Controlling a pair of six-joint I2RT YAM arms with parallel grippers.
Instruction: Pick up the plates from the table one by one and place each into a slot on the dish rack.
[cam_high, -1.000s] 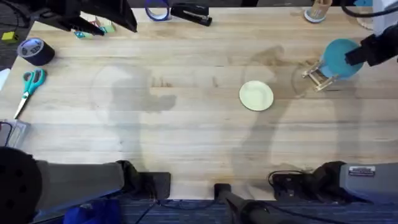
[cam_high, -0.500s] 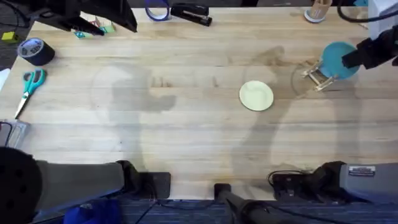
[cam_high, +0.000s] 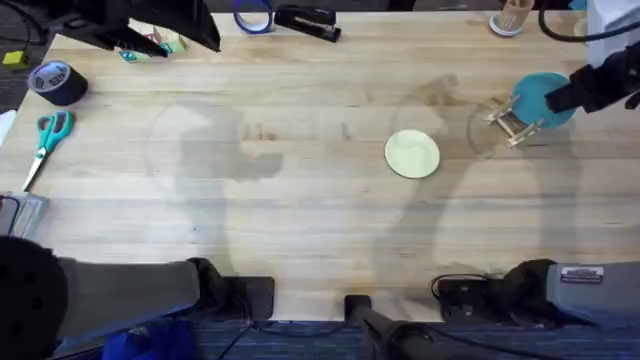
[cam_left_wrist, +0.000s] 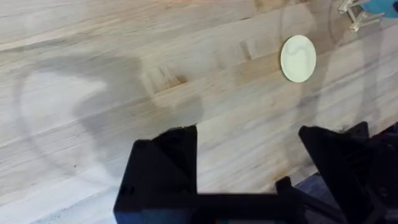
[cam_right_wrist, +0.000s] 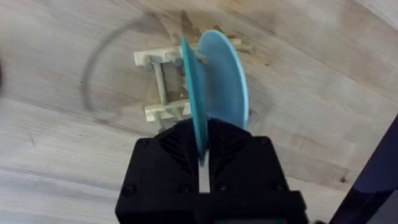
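Teal-blue plate (cam_right_wrist: 214, 78): pinched at rim by right gripper (cam_right_wrist: 202, 152), held on edge directly over dish rack (cam_right_wrist: 168, 84) slats. Judged light, stiff, slick; rim grip advisable. Left gripper (cam_left_wrist: 249, 162) spread open, idle.

- teal-blue plate (cam_right_wrist: 214, 81): round, flat, standing on edge, pinched at its rim by the right gripper (cam_right_wrist: 202, 155), over the dish rack; possibly already between slats, hard to tell
- pale yellow-green plate (cam_high: 412, 154): lying flat on the table (cam_high: 300, 200), mid-right, well apart from rack
- dish rack (cam_right_wrist: 163, 84): small light-wood slats, far right of table
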